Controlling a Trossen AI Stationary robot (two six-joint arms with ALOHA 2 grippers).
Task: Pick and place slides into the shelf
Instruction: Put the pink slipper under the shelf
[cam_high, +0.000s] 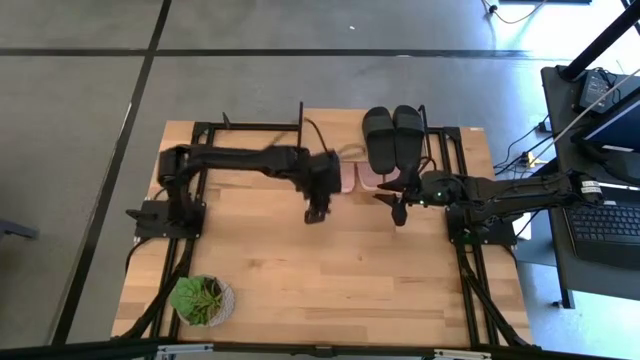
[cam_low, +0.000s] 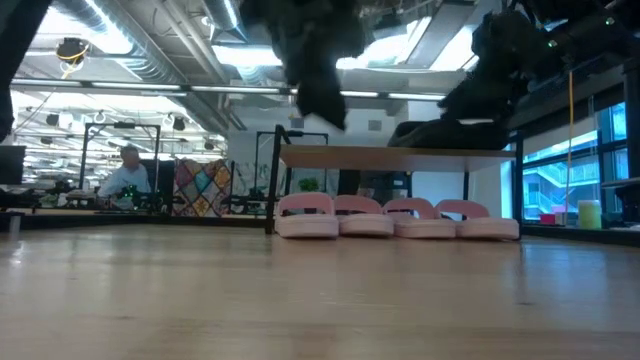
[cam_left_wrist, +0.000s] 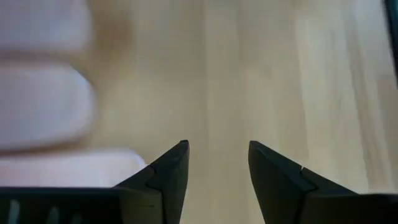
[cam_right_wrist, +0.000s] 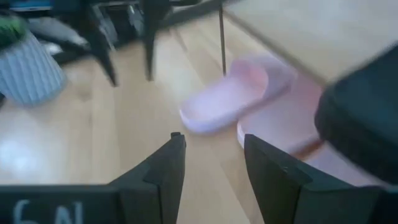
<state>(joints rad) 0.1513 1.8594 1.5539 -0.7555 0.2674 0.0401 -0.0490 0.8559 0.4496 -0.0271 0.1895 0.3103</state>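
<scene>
Four light pink slides (cam_low: 365, 217) stand in a row on the table under the shelf (cam_low: 400, 157); their ends poke out from under it in the high view (cam_high: 358, 178). Two black slides (cam_high: 392, 135) lie side by side on the shelf's plank top. My left gripper (cam_high: 318, 207) hangs open above the table, just in front of the shelf's left part; blurred pink slides (cam_left_wrist: 43, 112) show beside its fingers (cam_left_wrist: 217, 146). My right gripper (cam_high: 400, 210) is open in front of the shelf's right part, near a pink slide (cam_right_wrist: 227, 96) and a black slide (cam_right_wrist: 364, 127).
A small potted green plant (cam_high: 202, 298) stands at the table's near left corner, also seen in the right wrist view (cam_right_wrist: 25, 65). Bare wooden tabletop (cam_high: 330, 270) lies between the grippers and the near edge. A person sits far behind the table (cam_low: 125, 178).
</scene>
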